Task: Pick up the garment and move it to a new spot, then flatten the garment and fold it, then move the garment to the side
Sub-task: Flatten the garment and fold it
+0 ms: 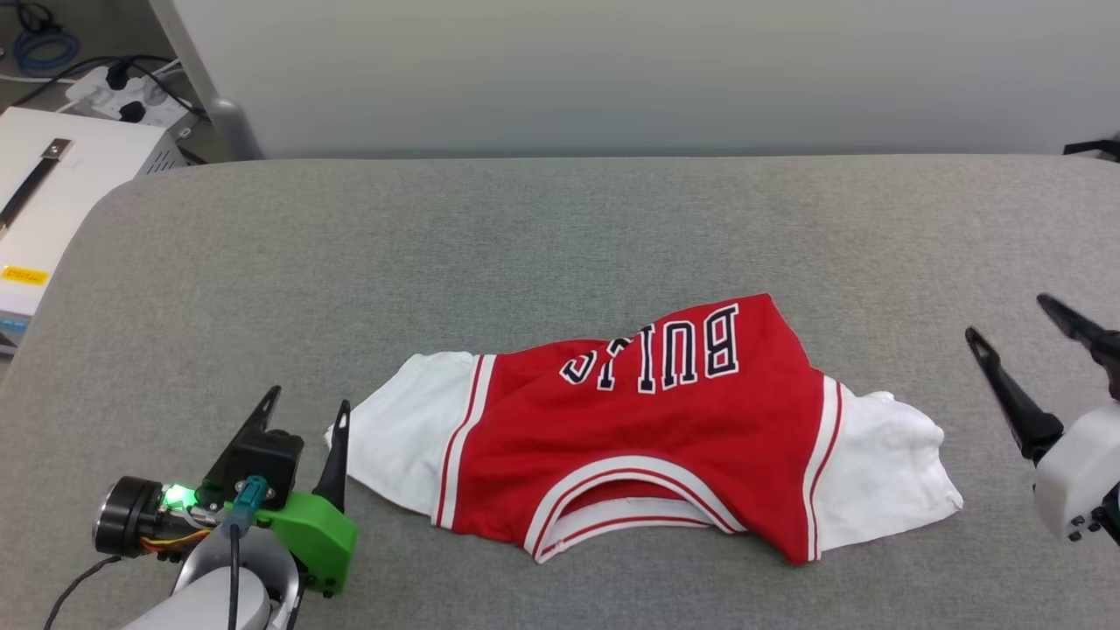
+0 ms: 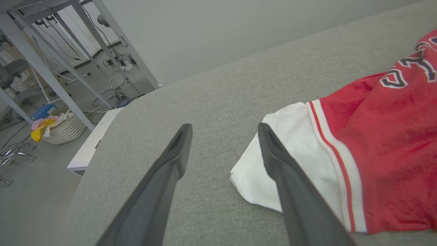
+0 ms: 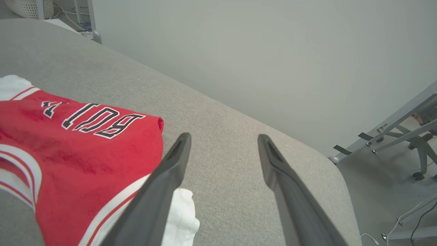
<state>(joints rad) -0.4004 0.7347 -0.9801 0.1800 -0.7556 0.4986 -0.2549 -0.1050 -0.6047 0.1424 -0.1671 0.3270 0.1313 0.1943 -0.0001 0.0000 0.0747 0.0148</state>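
The garment (image 1: 647, 437) lies on the grey fabric-topped desk (image 1: 525, 245), just toward 5 o'clock from the middle of my head view. Its collar faces me at 6 o'clock and the "BULLS" print reads upside down toward 12 o'clock.

I judge the move to a new spot done and the flattening mostly done, since the red body lies fairly smooth. The body looks short and I see no number under the lettering, so I think its lower part is already folded under, though I cannot see that layer. Both white sleeves spread out, one toward 9 o'clock and one toward 3 o'clock, and the 3 o'clock one is rumpled. To my mind, what is left is finishing the fold and moving the garment aside.

My left end effector (image 1: 308, 398) sits at 8 o'clock, spread wide and holding nothing, with one finger just beside the tip of the 9 o'clock sleeve. My right end effector (image 1: 1006, 317) is at 3 o'clock, also wide and empty, apart from the other sleeve.

By my count:
- one garment with two sleeves
- two end effectors, each with two dark fingers
- one desk
- one white box (image 1: 52, 192) off the desk at 10 o'clock
- one pale basket (image 2: 65, 128) on the floor in my left wrist view
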